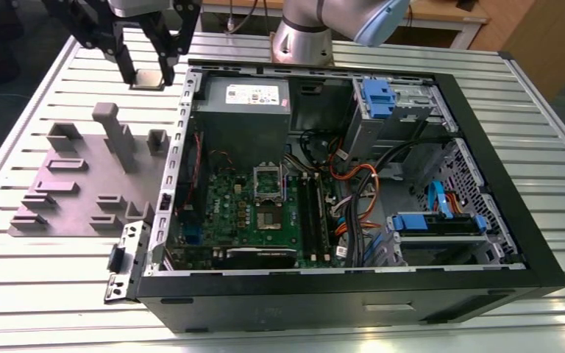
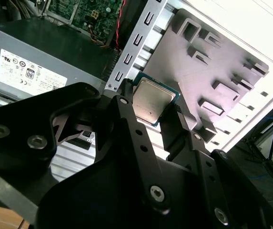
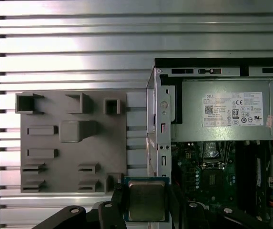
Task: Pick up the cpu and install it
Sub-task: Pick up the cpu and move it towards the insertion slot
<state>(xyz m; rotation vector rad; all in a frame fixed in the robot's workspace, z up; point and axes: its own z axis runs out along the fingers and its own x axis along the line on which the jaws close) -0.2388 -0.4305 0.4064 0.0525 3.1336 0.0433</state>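
I start at the exterior view's left: the grey fixture [image 1: 86,198] lies on the slatted table [image 1: 27,110], on the left side of the jaws and apart from them. The gripper [image 1: 148,73] hangs over the table near the fixture's far end. Its jaws are clamped on the cpu [image 1: 149,78], one finger on each of two opposite edges, and the chip sits level between the tips.

In both wrist views I see the silvery top facing the cameras, with the thin dark rim pinched by the black fingers [image 2: 126,102] — nothing else touches the chip [image 3: 147,200].

On the right side of the jaws stands the open computer case [image 1: 361,72], its near wall just beside them. Inside it, the power supply [image 1: 243,95] is the part closest to the jaws. The green motherboard [image 1: 253,213] and its socket [image 1: 268,180] lie further off — well apart from the cpu.
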